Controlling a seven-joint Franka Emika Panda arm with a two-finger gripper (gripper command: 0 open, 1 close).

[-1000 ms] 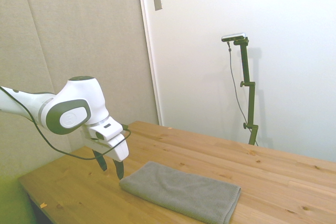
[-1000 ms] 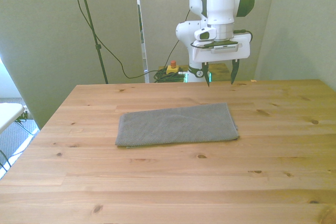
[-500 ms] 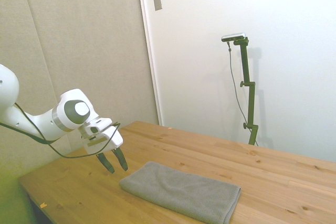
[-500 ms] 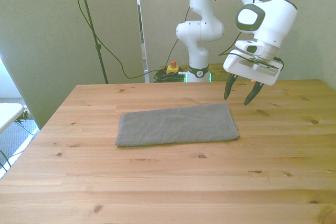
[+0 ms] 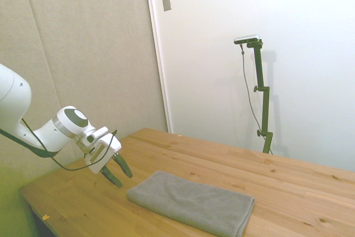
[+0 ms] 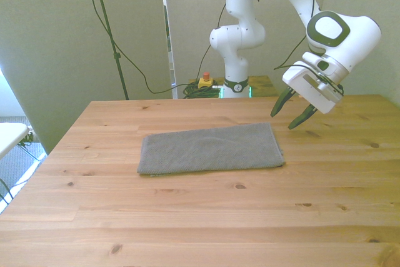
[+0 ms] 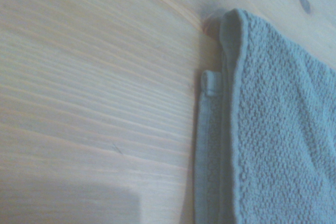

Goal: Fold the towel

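While the grey towel (image 6: 210, 148) lies flat on the wooden desk (image 6: 187, 217), doubled over with one layer's edge peeking out from under the other in the wrist view (image 7: 273, 129), the tool (image 6: 292, 109) hangs tilted in the air off the towel's short end at the front view's right, apart from the cloth. Its two dark fingers (image 5: 123, 165) are spread with nothing between them.
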